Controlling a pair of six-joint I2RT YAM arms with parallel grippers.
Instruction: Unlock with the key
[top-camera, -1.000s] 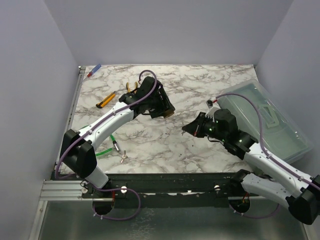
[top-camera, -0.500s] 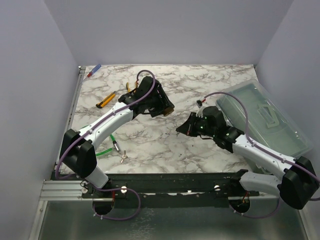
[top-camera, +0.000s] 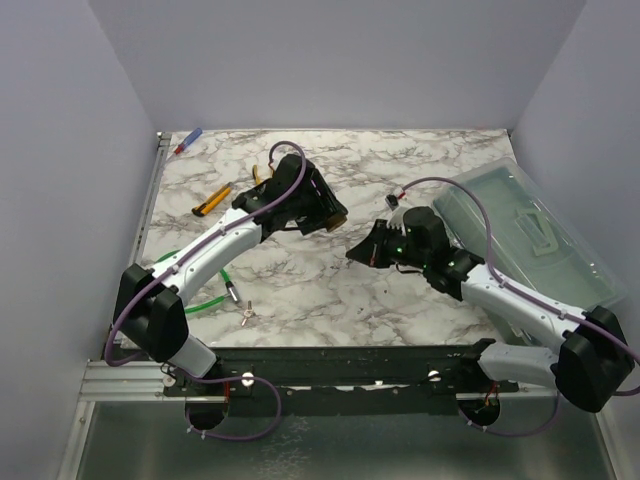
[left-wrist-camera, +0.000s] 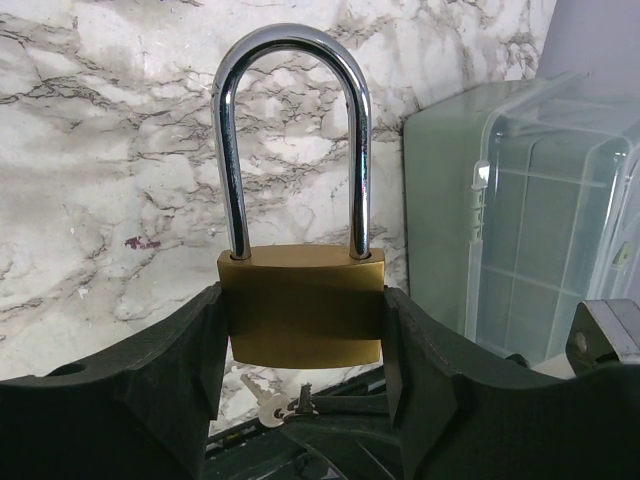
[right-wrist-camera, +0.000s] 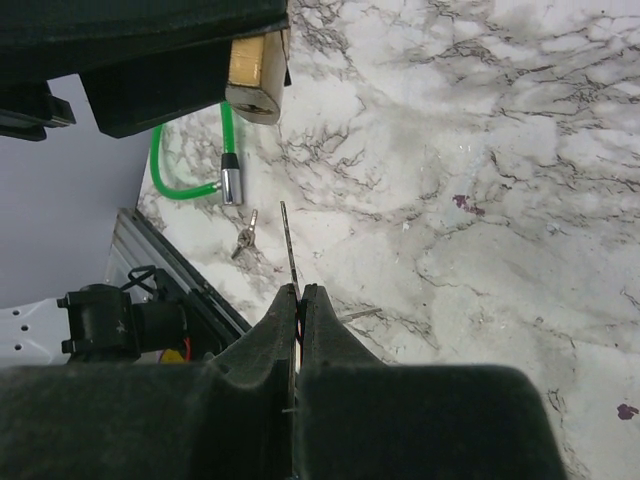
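Observation:
My left gripper (left-wrist-camera: 302, 330) is shut on the brass body of a padlock (left-wrist-camera: 300, 305). The padlock's steel shackle (left-wrist-camera: 292, 60) is closed and points away from the wrist. In the top view the left gripper (top-camera: 330, 215) holds it above the table's middle. My right gripper (right-wrist-camera: 299, 295) is shut on a thin key (right-wrist-camera: 288, 245), seen edge-on. The key tip points toward the padlock's bottom face (right-wrist-camera: 256, 75) with a gap between them. In the top view the right gripper (top-camera: 362, 252) is just right of and below the padlock (top-camera: 338, 212).
A clear plastic box (top-camera: 530, 240) stands at the right. A green cable lock (top-camera: 205, 300) and a small bunch of spare keys (top-camera: 245, 312) lie near the front left. A yellow utility knife (top-camera: 211, 201), yellow pliers (top-camera: 262, 175) and a pen (top-camera: 187, 142) lie at the back left.
My right gripper has moved left and farther from me with the key, closing on the padlock. The left gripper with the padlock has shifted only slightly.

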